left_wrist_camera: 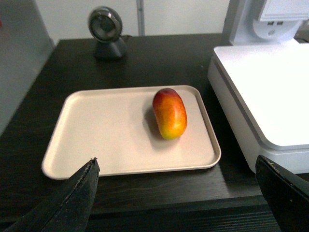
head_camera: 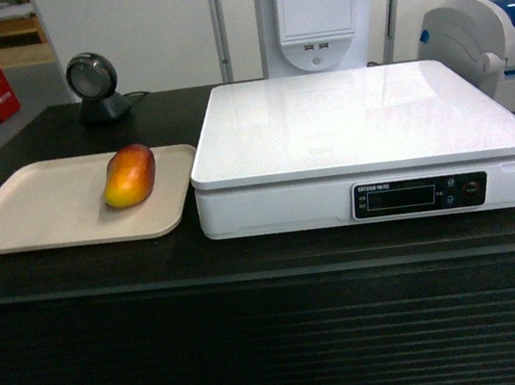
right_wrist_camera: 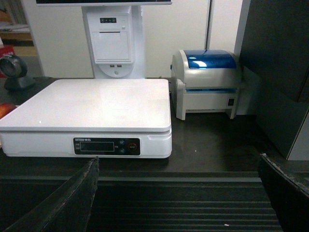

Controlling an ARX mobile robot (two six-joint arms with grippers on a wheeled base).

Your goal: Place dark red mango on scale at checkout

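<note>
The dark red mango (head_camera: 129, 175) lay on its side on the beige tray (head_camera: 41, 207), right-hand end, just left of the scale (head_camera: 353, 123), whose platter was bare. The left pincer (left_wrist_camera: 178, 193) hung above the bench (head_camera: 78, 273) edge, spread wide, holding nothing, the tray's near rim between its fingers (left_wrist_camera: 72, 198). My call: best to come down across the mango's narrow waist, close gently on that smooth skin, lift clear of the tray rim, then cross to mid-platter. The right pincer (right_wrist_camera: 178, 193) was wide too, empty, facing the scale front. Only the right wrist view showed the whole blue-lidded printer (right_wrist_camera: 207, 82); both it and the head view showed the checkout's ribbed front (head_camera: 280, 360).
</note>
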